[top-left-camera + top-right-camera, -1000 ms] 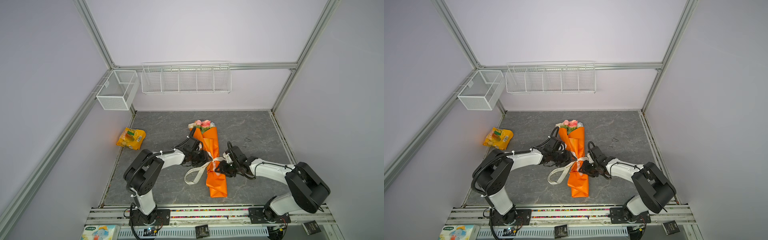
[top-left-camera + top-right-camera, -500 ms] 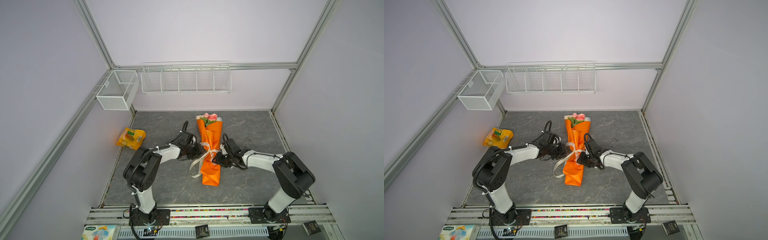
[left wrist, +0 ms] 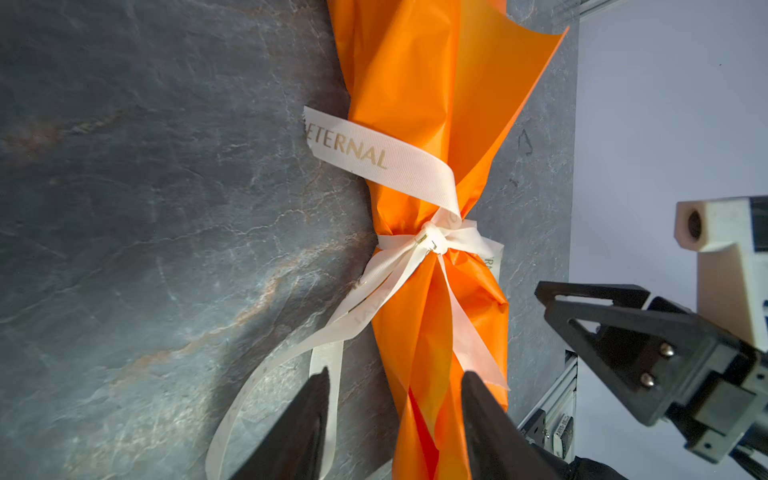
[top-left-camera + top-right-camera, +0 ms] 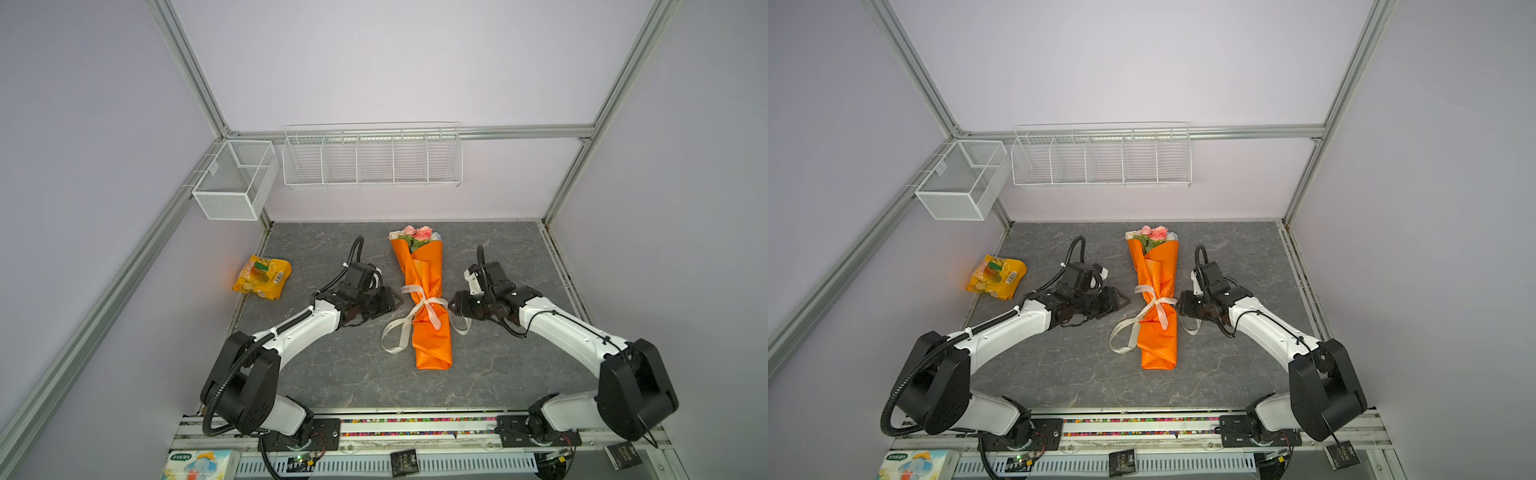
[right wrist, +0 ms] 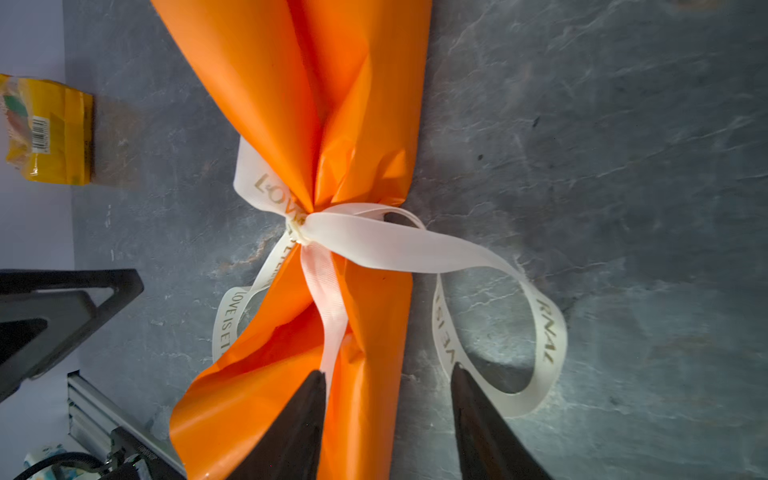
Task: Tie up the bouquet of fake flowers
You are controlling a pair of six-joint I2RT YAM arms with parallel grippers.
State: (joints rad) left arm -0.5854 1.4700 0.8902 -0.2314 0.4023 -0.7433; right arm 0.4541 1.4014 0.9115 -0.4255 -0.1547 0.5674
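The bouquet of fake flowers (image 4: 428, 270) lies lengthwise on the grey table, wrapped in orange paper, with its pink and cream blooms (image 4: 417, 233) toward the back wall. A cream printed ribbon (image 4: 424, 302) is knotted round its waist (image 3: 432, 241), and loops and tails trail onto the table (image 5: 544, 332). My left gripper (image 4: 395, 300) stands just left of the knot, open and holding nothing (image 3: 397, 374). On the other side my right gripper (image 4: 451, 306) is also open and holds nothing (image 5: 388, 370). Both top views show the bouquet (image 4: 1156, 291) between the two grippers.
A yellow snack bag (image 4: 262, 277) lies at the table's left edge. Two white wire baskets (image 4: 237, 178) (image 4: 372, 158) hang on the back and left walls. A tissue pack (image 4: 199, 465) sits below the front rail.
The bouquet has slid toward the back wall and straightened. Both grippers have let go of the ribbon and drawn back sideways from the knot.
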